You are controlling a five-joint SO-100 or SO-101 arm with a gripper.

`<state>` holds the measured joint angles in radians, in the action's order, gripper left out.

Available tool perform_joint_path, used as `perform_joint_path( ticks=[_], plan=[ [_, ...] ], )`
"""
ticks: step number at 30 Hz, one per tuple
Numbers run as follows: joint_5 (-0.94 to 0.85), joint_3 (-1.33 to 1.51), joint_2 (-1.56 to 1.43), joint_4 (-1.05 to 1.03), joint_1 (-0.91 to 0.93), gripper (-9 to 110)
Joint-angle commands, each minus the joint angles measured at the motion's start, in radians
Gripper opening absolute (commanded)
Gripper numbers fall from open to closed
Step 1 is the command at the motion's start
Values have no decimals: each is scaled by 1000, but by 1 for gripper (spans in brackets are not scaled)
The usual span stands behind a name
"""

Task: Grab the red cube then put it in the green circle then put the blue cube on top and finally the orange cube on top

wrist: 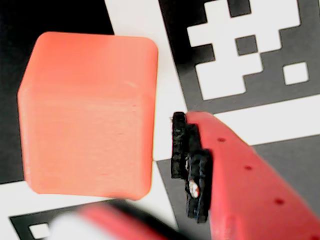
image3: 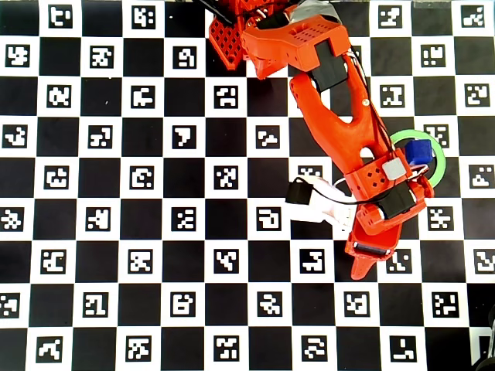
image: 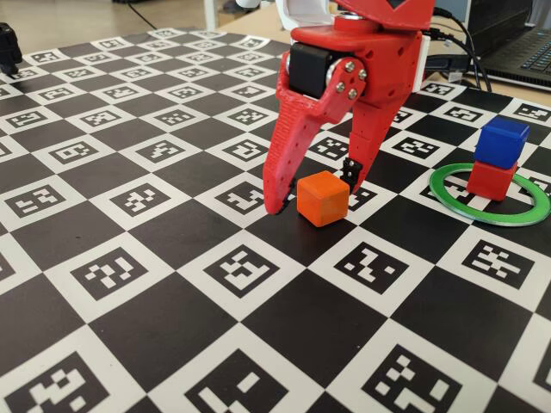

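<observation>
The orange cube [image: 323, 199] rests on the chequered mat, and my red gripper [image: 314, 196] stands open astride it with both tips down at the mat. In the wrist view the orange cube [wrist: 90, 115] fills the left, and a black-padded finger [wrist: 186, 155] sits just to its right with a thin gap between them. To the right, the blue cube [image: 502, 140] is stacked on the red cube [image: 492, 179] inside the green circle [image: 495, 218]. From overhead the arm hides the orange cube; the blue cube [image3: 418, 151] and green circle [image3: 404, 137] show beside the wrist.
The black-and-white marker mat [image: 172, 284] covers most of the table. A laptop [image: 525, 52] and cables lie past its far right edge, and a small black object [image: 7, 47] stands at the far left. The arm's base [image3: 255, 31] stands at the top of the overhead view.
</observation>
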<state>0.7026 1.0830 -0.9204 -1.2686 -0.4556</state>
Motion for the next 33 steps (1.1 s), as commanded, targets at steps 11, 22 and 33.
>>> perform_joint_path(
  ticks=[11, 22, 33],
  plan=[
    [-12, 2, -15, 26, 14, 10],
    [-9, -6, -80, -12, 28, 0],
    [-46, -3, -264, -193, 48, 0]
  ],
)
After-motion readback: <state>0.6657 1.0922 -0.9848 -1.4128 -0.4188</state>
